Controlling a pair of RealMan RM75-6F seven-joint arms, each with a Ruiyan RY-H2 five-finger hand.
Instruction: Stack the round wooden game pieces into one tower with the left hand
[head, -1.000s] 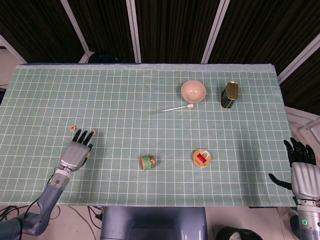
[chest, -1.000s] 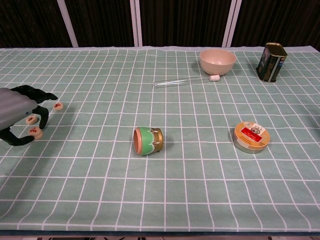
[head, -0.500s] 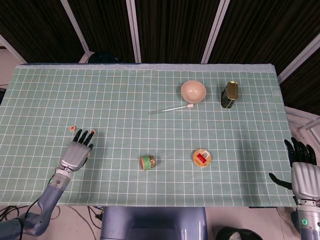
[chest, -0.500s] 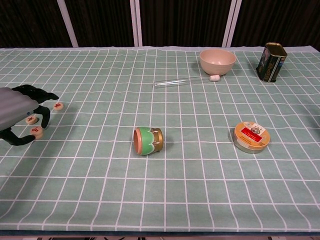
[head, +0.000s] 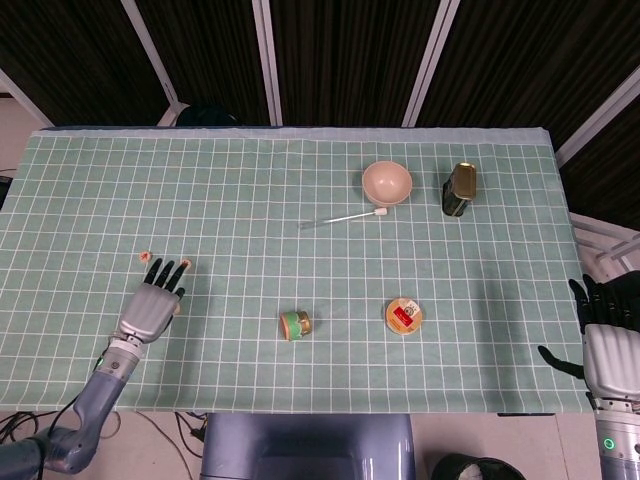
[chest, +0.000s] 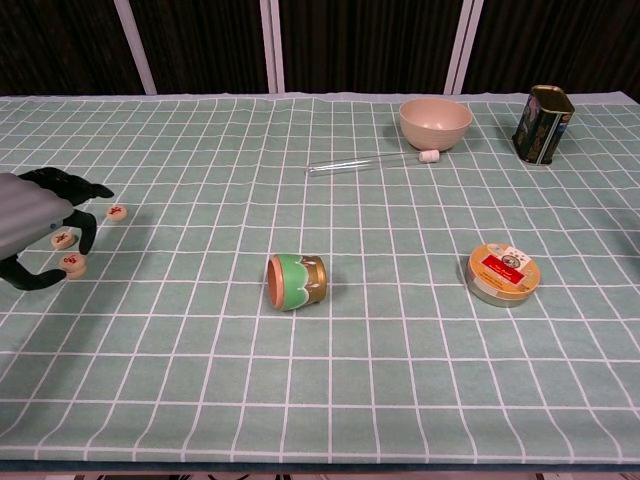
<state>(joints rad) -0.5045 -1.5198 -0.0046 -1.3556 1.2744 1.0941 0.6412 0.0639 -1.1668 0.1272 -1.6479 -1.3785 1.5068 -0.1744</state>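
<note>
The left robot hand (chest: 35, 215) hovers low over the checked bench (chest: 330, 330), well left of the tipped green cup (chest: 297, 281), fingers spread wide and curved down, holding nothing. Four round wooden game pieces lie flat around it: one (chest: 117, 212) just beyond the fingertips, one (chest: 62, 239) under the fingers, two stacked beside the thumb. The right robot hand (head: 605, 335) waits off the bench's edge, far right of the cup, fingers apart and empty.
</note>
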